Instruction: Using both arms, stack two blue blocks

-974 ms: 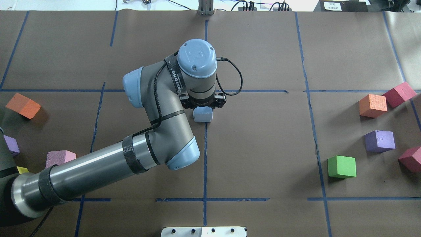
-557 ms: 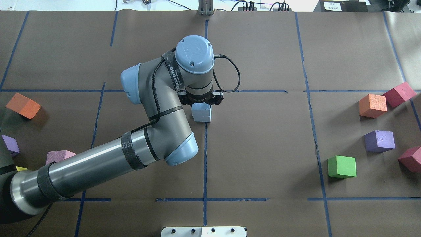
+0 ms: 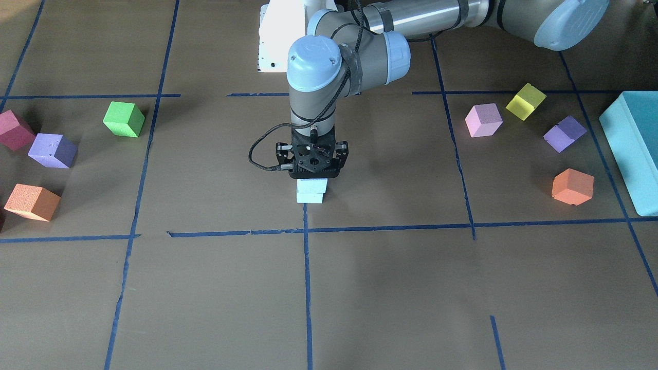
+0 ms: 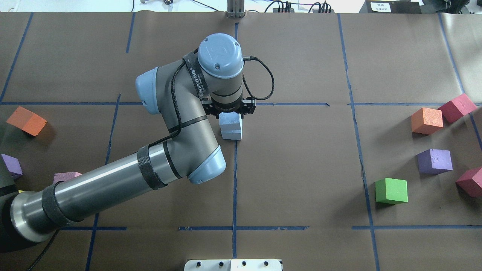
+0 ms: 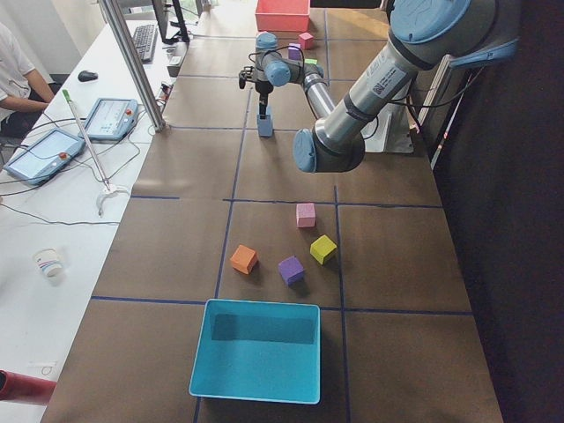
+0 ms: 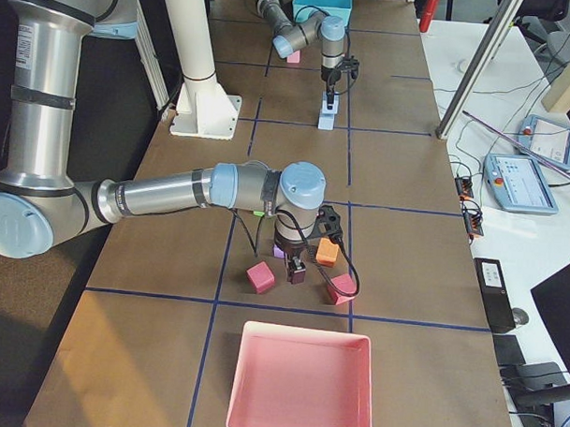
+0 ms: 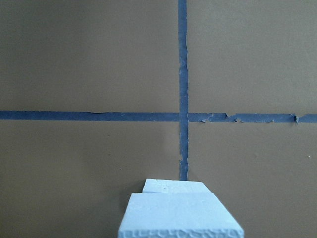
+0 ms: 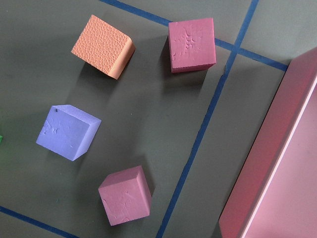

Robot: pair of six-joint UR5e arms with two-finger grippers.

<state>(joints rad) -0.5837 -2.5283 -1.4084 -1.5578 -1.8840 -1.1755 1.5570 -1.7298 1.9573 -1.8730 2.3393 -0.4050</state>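
Observation:
Two pale blue blocks stand stacked on the centre tape line. The upper one (image 4: 230,119) sits slightly askew on the lower one (image 4: 232,134). My left gripper (image 3: 312,174) hangs straight above the stack, just over the upper block (image 3: 312,186), with its jaws spread wider than the block and holding nothing. The left wrist view shows the upper block (image 7: 178,213) resting on the lower one (image 7: 173,186). My right gripper (image 6: 297,273) hovers low over coloured cubes at the table's right end. I cannot tell whether it is open or shut.
Green (image 4: 391,191), purple (image 4: 435,161), orange (image 4: 426,120) and red (image 4: 457,107) cubes lie at the right. An orange cube (image 4: 26,120) and others lie at the left. A teal box (image 5: 256,348) and a pink tray (image 6: 298,383) stand at the table's two ends.
My left arm has shifted toward the table's far edge, so more of the upper blue block shows under the gripper. The upper block has shifted on the lower one.

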